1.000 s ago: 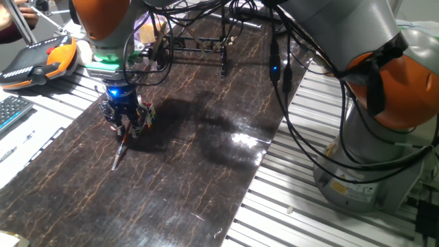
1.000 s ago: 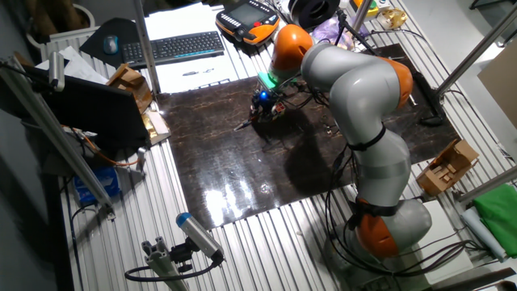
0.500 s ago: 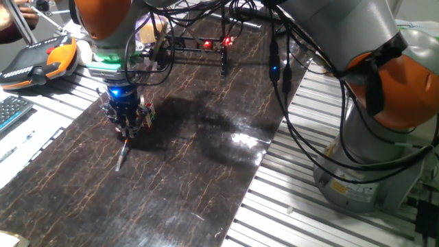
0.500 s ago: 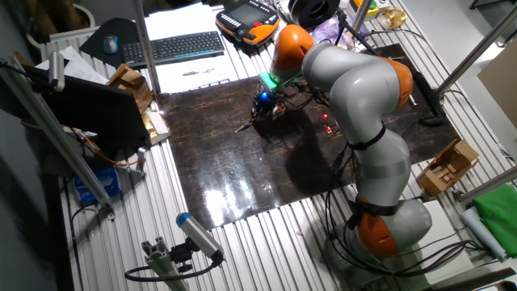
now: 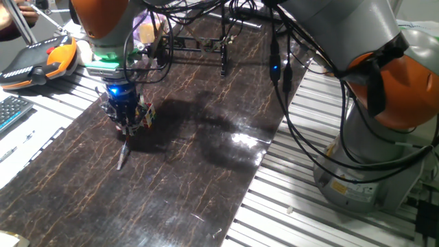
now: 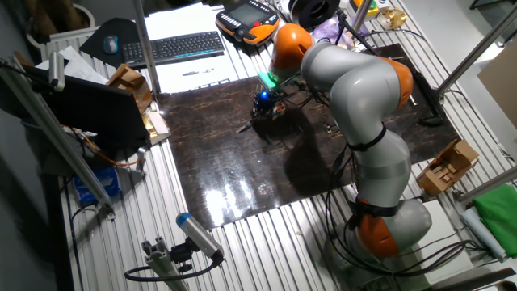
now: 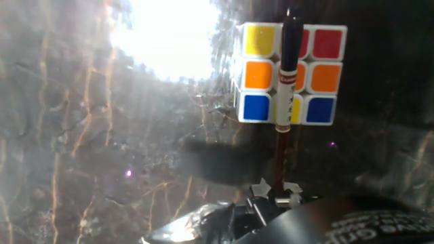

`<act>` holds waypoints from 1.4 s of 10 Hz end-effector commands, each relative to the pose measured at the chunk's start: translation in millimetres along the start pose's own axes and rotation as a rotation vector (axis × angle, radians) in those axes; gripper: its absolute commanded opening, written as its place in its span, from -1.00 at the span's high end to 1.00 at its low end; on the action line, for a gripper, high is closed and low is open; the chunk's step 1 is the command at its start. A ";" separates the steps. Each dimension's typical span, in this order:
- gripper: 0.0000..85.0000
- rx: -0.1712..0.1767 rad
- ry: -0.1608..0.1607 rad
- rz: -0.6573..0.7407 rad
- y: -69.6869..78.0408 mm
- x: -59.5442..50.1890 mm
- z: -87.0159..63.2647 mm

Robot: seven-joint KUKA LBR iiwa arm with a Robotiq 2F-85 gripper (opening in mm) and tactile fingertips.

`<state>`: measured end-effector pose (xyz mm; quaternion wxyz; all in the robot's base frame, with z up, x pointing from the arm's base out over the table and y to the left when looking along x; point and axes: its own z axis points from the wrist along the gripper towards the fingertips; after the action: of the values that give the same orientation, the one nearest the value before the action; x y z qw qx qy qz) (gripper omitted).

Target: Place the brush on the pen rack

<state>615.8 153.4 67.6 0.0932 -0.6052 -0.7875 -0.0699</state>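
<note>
The brush [image 5: 123, 152] is a thin stick with a dark tip. It hangs slanted down from my gripper [image 5: 126, 129], its lower end at or just above the dark table. In the hand view the brush [image 7: 283, 88] runs out from between my fingers [image 7: 261, 188], and my gripper [image 7: 274, 193] is shut on its end. The multicoloured puzzle cube [image 7: 261, 73] lies behind the brush, right beside my gripper [image 5: 145, 115]. The black pen rack [image 5: 199, 46] stands at the table's far end, well away from my gripper. In the other fixed view my gripper [image 6: 262, 111] holds the brush [image 6: 243, 127] near the table's far side.
An orange-and-black pendant [image 5: 41, 60] and a keyboard [image 5: 10, 110] lie left of the table. Black cables [image 5: 281, 75] hang over the table's right side. The arm's base [image 5: 384, 137] stands at the right. A bright glare patch [image 7: 169, 34] covers part of the hand view.
The brush's lower end is still at about the same spot. Red lights showed on the rack half a second ago and are off now.
</note>
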 end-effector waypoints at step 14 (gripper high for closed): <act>0.98 -0.028 -0.251 -0.095 -28.9 -28.7 -104.3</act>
<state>601.3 94.3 163.2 -0.0197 -0.5748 -0.8180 -0.0082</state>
